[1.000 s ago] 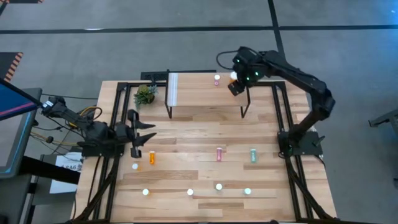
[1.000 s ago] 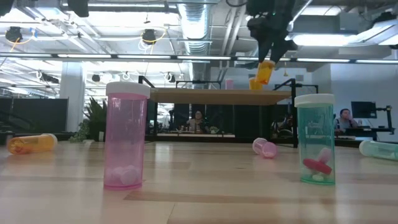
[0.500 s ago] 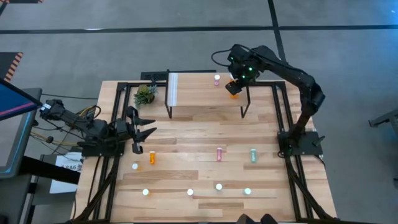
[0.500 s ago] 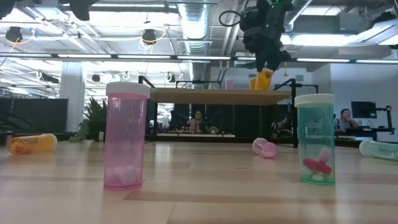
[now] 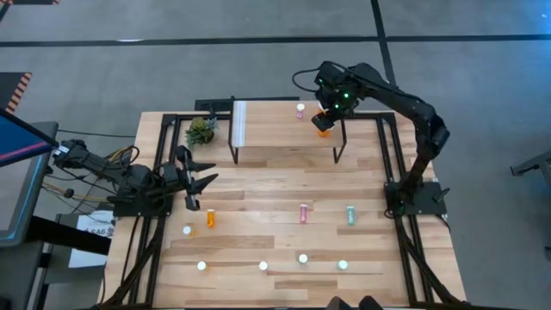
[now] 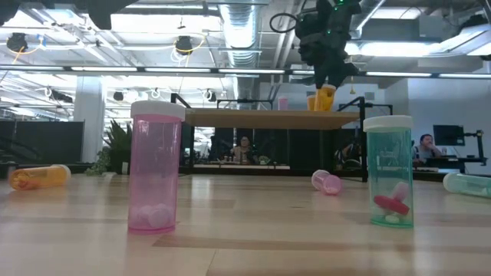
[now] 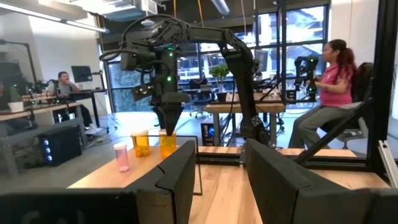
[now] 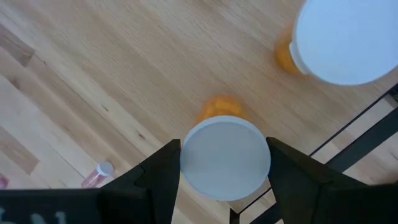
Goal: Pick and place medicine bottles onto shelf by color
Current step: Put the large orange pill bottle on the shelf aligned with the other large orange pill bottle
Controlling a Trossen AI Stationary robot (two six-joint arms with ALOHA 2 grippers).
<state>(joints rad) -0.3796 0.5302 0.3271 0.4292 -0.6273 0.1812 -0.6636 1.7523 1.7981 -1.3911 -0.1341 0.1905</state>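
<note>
My right gripper (image 5: 322,123) is over the right end of the light-wood shelf (image 5: 275,129), shut on an orange bottle (image 6: 326,99) with a white cap. A second orange bottle (image 8: 336,40) and a pink bottle (image 5: 300,110) stand on the shelf beside it. My left gripper (image 5: 200,185) hangs open and empty at the table's left side; an orange bottle (image 5: 210,218) lies on its side just in front of it. My right gripper pinches the orange bottle's white cap (image 8: 225,158) between its two fingers, one on either side. The fingers come from above, pointing down. The bottle hangs upright below them with its base at the shelf top (image 6: 268,117); whether it rests there I cannot tell.
A pink bottle (image 5: 304,213) and a teal bottle (image 5: 350,213) lie on the table's middle. Several upright bottles stand along the near edge, among them a pink one (image 6: 156,165) and a teal one (image 6: 390,170). A small green plant (image 5: 201,131) stands left of the shelf.
My right gripper has come down toward the shelf top with the orange bottle. The bottle was tilted and above the shelf a second ago and now stands upright beside the other orange bottle. It has kept still for the last half second.
</note>
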